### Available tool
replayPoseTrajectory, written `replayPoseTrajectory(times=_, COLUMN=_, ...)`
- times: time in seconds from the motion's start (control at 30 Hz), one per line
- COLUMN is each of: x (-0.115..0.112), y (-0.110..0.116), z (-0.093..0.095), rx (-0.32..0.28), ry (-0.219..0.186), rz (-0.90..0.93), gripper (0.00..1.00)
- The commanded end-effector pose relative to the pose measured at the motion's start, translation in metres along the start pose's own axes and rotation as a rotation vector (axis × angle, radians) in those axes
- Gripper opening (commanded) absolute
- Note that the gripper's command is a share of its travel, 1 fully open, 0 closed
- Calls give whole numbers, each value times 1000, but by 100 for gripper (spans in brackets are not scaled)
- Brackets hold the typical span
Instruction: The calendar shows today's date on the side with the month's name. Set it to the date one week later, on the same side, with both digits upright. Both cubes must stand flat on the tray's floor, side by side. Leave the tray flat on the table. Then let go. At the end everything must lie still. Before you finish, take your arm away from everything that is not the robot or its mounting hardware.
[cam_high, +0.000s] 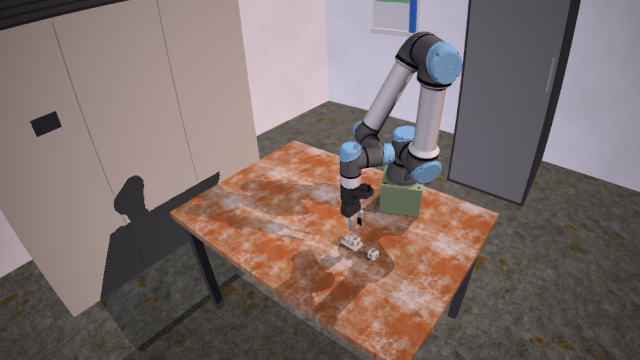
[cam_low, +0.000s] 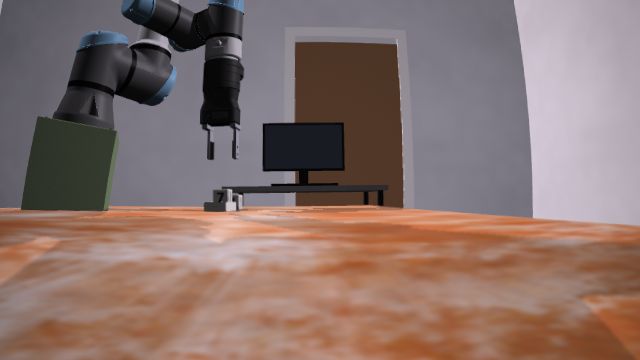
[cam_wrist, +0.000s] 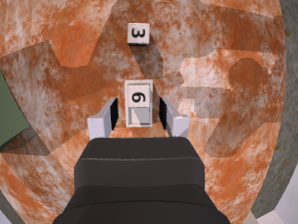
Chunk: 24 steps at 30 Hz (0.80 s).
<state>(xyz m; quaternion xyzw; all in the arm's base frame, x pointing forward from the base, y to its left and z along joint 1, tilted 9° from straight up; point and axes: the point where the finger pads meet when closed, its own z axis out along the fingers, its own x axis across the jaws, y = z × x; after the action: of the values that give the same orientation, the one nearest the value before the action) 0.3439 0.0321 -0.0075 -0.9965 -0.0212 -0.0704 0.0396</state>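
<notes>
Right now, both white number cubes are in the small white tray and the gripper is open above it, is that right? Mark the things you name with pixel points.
Not quite: only one white number cube (cam_wrist: 138, 97) is in the small white tray (cam_wrist: 139, 126); the other (cam_wrist: 138, 33) sits outside it on the table, as the wrist view shows. The open gripper (cam_wrist: 138, 107) is indeed above the tray.

office-like room, monitor (cam_low: 303, 146) on a dark desk (cam_low: 320, 188), brown door (cam_low: 350, 100), tall cabinets (cam_high: 120, 100)

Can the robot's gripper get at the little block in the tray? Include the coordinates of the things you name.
Probably yes: the gripper (cam_high: 355, 222) (cam_low: 223, 156) (cam_wrist: 138, 107) is open above the block (cam_wrist: 138, 97), and nothing shows between them.
</notes>
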Motion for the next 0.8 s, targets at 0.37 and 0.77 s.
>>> replayPoseTrajectory(times=0.37, x=0, y=0, z=7, rx=0, ry=1, rz=0, gripper=90)
replayPoseTrajectory(times=0.77, x=0, y=1, z=22, rx=0, ry=1, rz=0, gripper=90)
